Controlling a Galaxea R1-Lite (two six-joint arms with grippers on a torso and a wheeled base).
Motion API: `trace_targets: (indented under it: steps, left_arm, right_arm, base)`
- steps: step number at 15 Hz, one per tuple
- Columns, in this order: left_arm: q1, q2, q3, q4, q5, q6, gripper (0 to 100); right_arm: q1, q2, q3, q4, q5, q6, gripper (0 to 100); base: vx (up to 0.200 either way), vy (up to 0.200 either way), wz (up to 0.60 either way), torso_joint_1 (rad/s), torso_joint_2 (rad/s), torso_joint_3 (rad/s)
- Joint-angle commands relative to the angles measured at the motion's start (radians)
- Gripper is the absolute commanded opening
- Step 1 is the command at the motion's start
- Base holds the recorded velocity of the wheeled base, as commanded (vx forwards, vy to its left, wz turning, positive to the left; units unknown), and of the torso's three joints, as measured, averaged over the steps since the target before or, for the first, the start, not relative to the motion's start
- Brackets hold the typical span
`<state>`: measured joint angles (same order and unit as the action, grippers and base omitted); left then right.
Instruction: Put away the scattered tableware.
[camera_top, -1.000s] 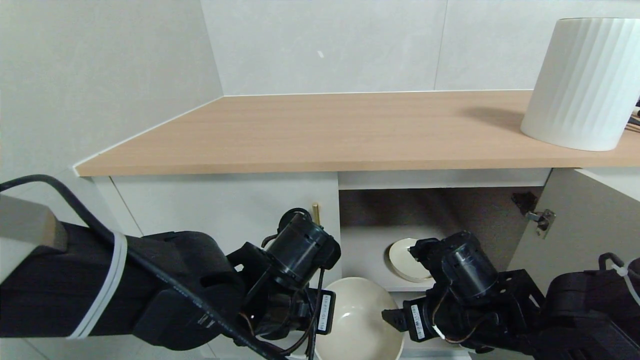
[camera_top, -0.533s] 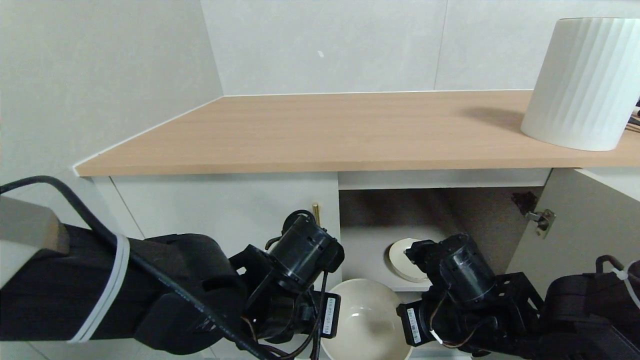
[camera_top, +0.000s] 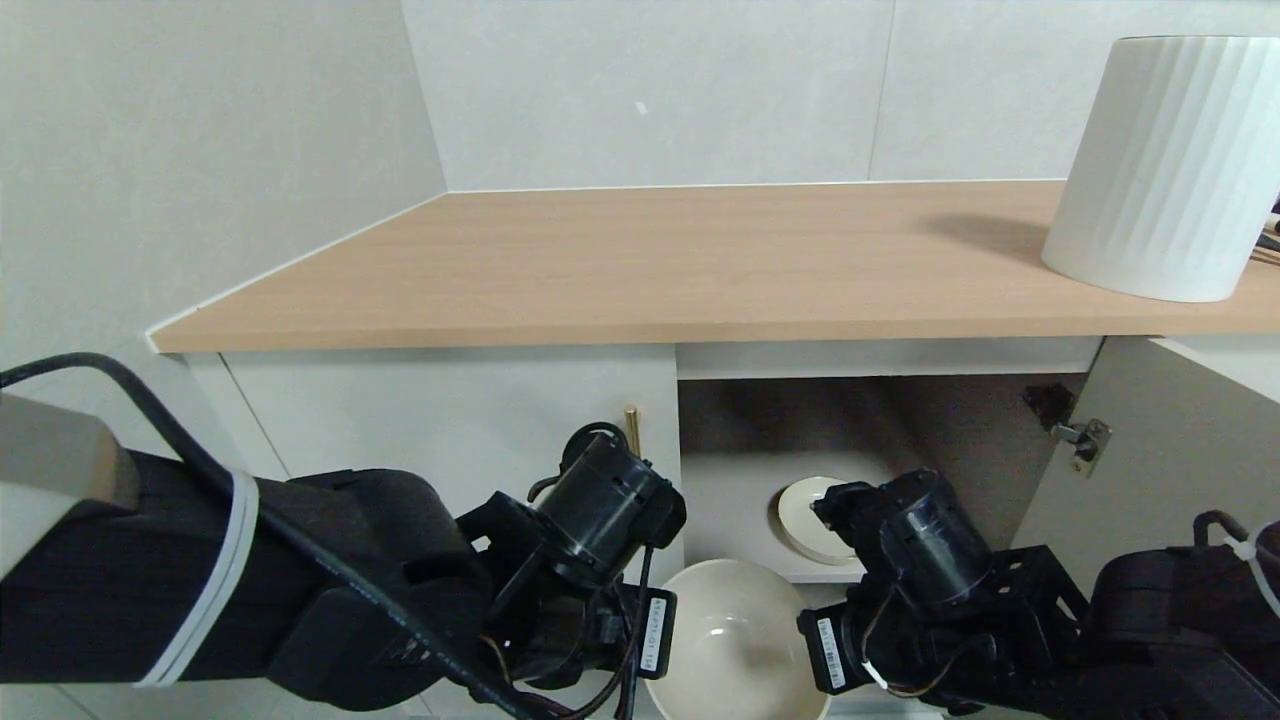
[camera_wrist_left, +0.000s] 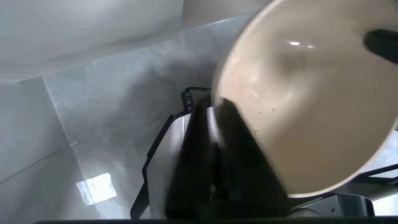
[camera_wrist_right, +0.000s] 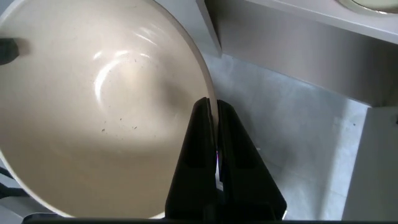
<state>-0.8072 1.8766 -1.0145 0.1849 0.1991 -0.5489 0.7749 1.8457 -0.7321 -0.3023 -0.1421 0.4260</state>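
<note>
As left gripper (camera_wrist_left: 216, 115), right gripper (camera_wrist_right: 212, 115) pinch its rim | bowl (camera_top: 735, 640) between

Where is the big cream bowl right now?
In the head view the bowl is low in the middle, held by its rim between the left gripper and right gripper, in front of the open cabinet.

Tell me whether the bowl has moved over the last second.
Yes. The bowl has shifted slightly toward the robot's right and a little lower in the head view, judged against the brass door handle.
</note>
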Motion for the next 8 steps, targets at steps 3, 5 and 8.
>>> trace_targets:
  steps: [3,5,8]
  left_arm:
    - [-0.001,-0.002,0.001,-0.004,-0.003,0.0,100]
    - [-0.001,-0.002,0.001,-0.004,-0.003,0.0,100]
    - [-0.001,-0.004,0.001,-0.004,0.009,0.0,100]
  right_arm:
    - [0.0,0.0,0.002,-0.001,0.001,-0.001,0]
    - [-0.011,0.004,0.014,0.002,-0.001,-0.01,0]
    - [-0.065,0.047,0.017,0.006,-0.01,-0.03,0]
  base:
    - [0.0,0.0,0.0,0.0,0.0,0.0]
    - [0.0,0.0,0.0,0.0,0.0,0.0]
    - [0.0,0.0,0.0,0.0,0.0,0.0]
